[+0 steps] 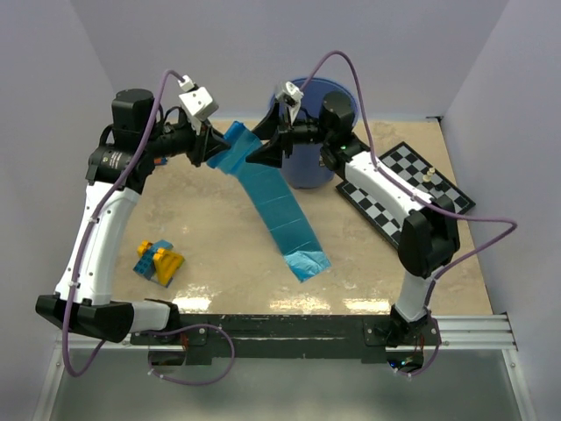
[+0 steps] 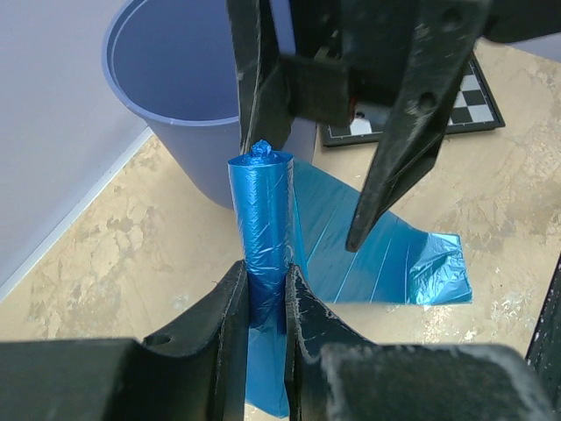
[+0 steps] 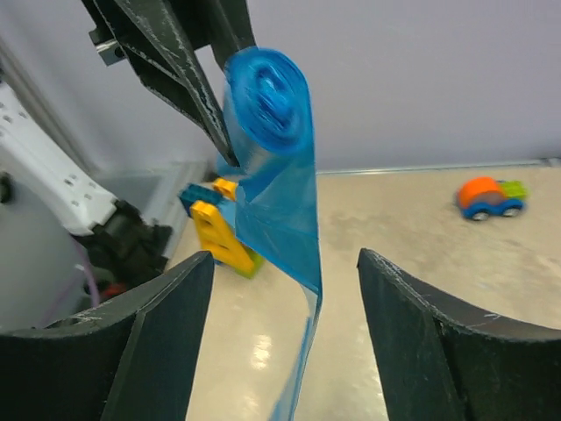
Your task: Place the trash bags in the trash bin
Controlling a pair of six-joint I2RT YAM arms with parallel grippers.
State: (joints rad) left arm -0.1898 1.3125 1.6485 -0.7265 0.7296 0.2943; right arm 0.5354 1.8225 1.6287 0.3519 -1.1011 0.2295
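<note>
Two arms meet over the middle of the bench [image 1: 219, 237], a roll of blue bags [image 2: 263, 210] held between them in the air. The left end effector [image 2: 266, 276] is clamped on the lower part of the roll, its two fingers pressed into the crinkled film from either side. The roll stands upright in that grip in the left wrist view, with its twisted top end just in front of the bin [image 2: 188, 149].

The right end effector [image 3: 285, 256] faces the roll from the 3 o'clock side with its fingers spread wide. The film hangs in the gap between them, and neither finger closes on it.

A long strip of bags has come off the roll. Seen from above, it runs from the held roll toward 6 o'clock and hangs down in the air, its crumpled end just right of centre.

The bin stands upright and open at 12 o'clock, right behind the right end effector. None of the film is inside it.

A chessboard [image 1: 438, 189] lies at 3 o'clock, with a small piece on it. A heap of blocks [image 1: 158, 261], yellow and blue, sits at 8 o'clock beside the left arm. A toy car [image 3: 491, 197] shows far off in the right wrist view, by the wall.
</note>
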